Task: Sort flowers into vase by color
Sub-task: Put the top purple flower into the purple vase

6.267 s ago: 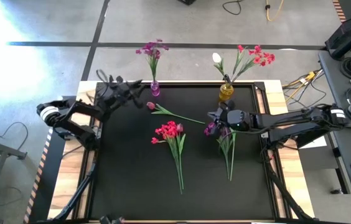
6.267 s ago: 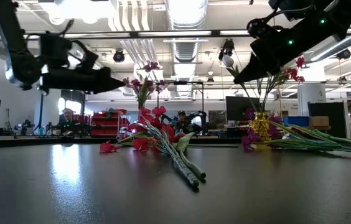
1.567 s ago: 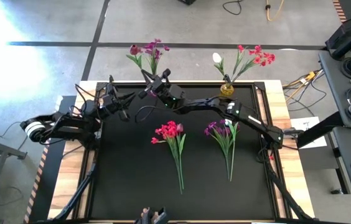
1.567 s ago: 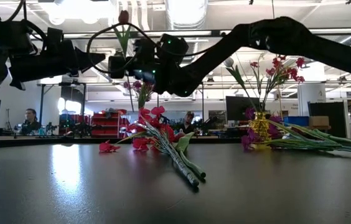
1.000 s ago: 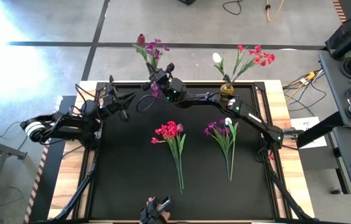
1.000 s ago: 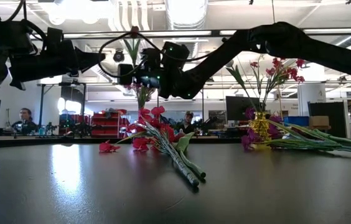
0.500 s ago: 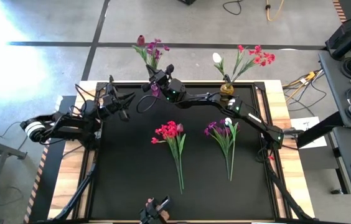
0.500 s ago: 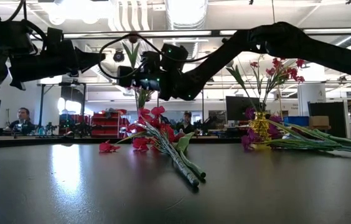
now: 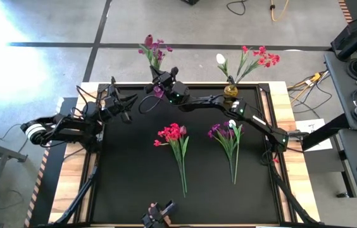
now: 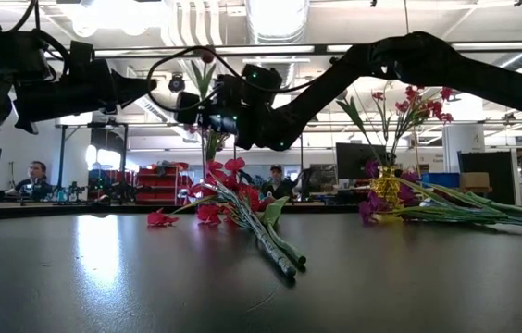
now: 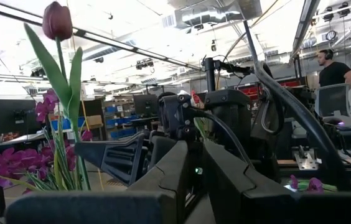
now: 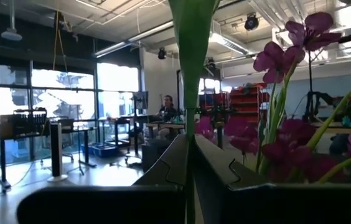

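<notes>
High view: black table (image 9: pixel 128 183) with two vases at the far edge. Purple vase (image 9: pixel 158 91) far centre-left holds purple flowers (image 9: pixel 156 48). Yellow vase (image 9: pixel 230 91) far right holds red flowers (image 9: pixel 262 57) plus one white bud (image 9: pixel 220 59). Two bunches lie loose on the table: red bunch (image 9: pixel 173 134) centre, purple bunch (image 9: pixel 224 132) to its right with a white bud in it. Right gripper (image 9: pixel 161 79) reaches across to the purple vase; in the right wrist view its fingers (image 12: pixel 163 168) pinch a green stem (image 12: pixel 191 74), narrow. That stem carries a dark tulip bud (image 11: pixel 57 20), upright beside the purple blooms. Left gripper (image 9: pixel 120 101) hovers far left near the purple vase; cannot tell its opening.
</notes>
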`<action>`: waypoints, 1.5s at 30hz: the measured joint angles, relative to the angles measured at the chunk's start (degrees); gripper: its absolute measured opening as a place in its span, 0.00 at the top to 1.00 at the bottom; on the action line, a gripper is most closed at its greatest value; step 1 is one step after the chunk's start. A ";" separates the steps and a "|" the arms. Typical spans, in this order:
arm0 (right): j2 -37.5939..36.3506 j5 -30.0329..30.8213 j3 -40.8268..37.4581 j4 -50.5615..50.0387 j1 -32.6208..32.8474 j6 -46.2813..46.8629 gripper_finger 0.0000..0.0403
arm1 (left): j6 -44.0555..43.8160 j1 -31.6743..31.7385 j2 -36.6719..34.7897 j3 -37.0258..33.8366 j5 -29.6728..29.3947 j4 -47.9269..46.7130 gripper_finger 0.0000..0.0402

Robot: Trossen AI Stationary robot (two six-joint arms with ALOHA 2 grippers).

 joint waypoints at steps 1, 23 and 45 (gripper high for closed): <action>0.00 -0.01 -0.10 -0.02 0.00 0.76 0.97 | 0.00 -0.02 0.00 0.00 0.00 0.00 0.91; -0.02 -0.05 -1.04 -5.02 1.04 1.56 0.94 | 0.00 -0.02 0.02 0.00 0.01 0.00 0.91; -0.15 4.38 3.26 -17.18 1.53 2.46 0.71 | 0.00 -0.02 0.02 0.00 0.02 -0.03 0.91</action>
